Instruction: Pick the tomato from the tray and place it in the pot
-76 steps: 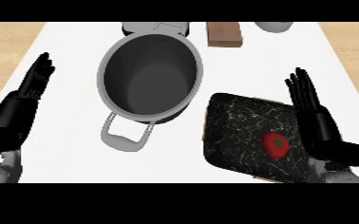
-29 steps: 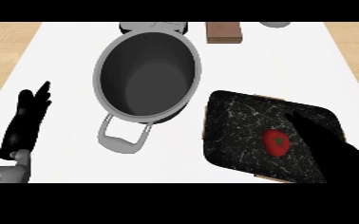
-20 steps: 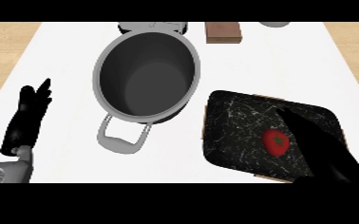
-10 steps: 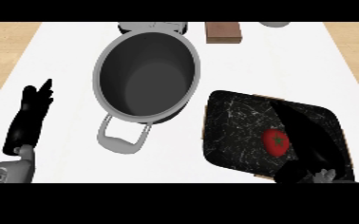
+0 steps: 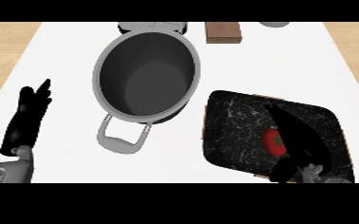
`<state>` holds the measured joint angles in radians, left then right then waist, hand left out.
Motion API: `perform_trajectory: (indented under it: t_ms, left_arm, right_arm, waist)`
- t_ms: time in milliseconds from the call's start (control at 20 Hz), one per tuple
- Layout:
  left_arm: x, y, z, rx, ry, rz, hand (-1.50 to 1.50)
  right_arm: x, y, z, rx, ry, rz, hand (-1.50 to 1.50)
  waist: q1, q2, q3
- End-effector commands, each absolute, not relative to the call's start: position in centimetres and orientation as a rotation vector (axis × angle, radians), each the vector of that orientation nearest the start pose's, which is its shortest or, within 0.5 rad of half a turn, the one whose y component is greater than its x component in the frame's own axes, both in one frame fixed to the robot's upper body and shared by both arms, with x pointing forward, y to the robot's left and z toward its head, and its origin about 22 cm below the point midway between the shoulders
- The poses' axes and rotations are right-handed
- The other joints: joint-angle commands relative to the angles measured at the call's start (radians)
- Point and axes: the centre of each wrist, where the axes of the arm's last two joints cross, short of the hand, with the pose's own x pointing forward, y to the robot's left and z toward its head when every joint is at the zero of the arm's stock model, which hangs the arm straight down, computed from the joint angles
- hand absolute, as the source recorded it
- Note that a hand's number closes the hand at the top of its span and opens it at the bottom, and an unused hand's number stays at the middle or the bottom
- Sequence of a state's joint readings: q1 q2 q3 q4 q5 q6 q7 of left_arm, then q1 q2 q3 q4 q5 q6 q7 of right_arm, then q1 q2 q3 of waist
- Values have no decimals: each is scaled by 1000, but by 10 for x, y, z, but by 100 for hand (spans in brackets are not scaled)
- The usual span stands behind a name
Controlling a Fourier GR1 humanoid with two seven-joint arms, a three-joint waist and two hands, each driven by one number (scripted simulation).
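Right hand [image 5: 298,135] fingers straight over tray [image 5: 235,123] beside tomato [image 5: 270,141], white counter [image 5: 294,71], wood floor [image 5: 17,33] at edges

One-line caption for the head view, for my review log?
Right hand reaches over the dark tray beside the tomato; pot empty; left hand rests at the left edge.

My left hand [image 5: 26,118] and right hand [image 5: 300,140]: matte black, slim tapering fingers; pale grey forearm casing at the wrists.
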<state>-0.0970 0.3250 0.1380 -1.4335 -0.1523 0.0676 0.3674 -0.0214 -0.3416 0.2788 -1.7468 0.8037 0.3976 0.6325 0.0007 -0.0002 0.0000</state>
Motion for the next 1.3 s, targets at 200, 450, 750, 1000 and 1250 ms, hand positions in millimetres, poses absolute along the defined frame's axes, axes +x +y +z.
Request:
perform_trajectory:
  t_ms: [200, 450, 750, 1000, 1250]
  left_arm:
    - [279, 316, 22, 518, -1167, -105, 0]
    - [263, 347, 33, 520, -1155, -97, 0]
    - [258, 357, 27, 518, -1159, -93, 0]
    - [273, 332, 21, 533, -1157, -104, 0]
    - [270, 322, 37, 528, -1166, -99, 0]
  right_arm:
    - [236, -225, 32, -757, -807, 1078, -150]
    - [235, -244, 30, -759, -810, 1071, -150]
    - [240, -241, 13, -736, -792, 1088, -150]
    - [257, -249, 8, -797, -920, 1107, 150]
    - [253, -247, 4, -908, -964, 1152, 150]
  waist:
    - [-4, 0, 0]
    - [-2, 0, 0]
    - [-1, 0, 0]
    - [-1, 1, 0]
    - [-1, 0, 0]
